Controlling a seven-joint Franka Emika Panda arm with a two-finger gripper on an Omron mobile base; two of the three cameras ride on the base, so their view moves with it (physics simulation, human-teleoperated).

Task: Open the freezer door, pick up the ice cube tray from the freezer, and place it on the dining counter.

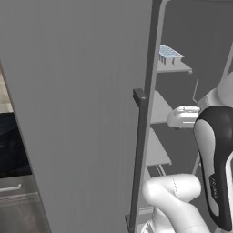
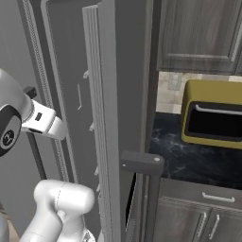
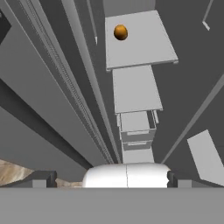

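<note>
Left base view: pale blue-white gridded ice cube tray (image 1: 170, 53) lies flat on the freezer's top shelf (image 1: 175, 68), long axis angled rightward; gripper (image 3: 111, 179) fingers spread, empty.

The white arm rises from the base, its rounded elbow joint low in the left base view, and folds upward through a thick link with a dark band down its side. From there the forearm reaches forward and to the left at about mid-height, ending in the pale wrist and hand. In the right base view the same wrist section juts to the right from the big dark-capped joint, tilted slightly downward. The gripper (image 3: 112, 178) looks along a downward slant; its two small dark tips sit far apart at the bottom corners of the hand view, jaws spread wide with nothing between them.
</note>
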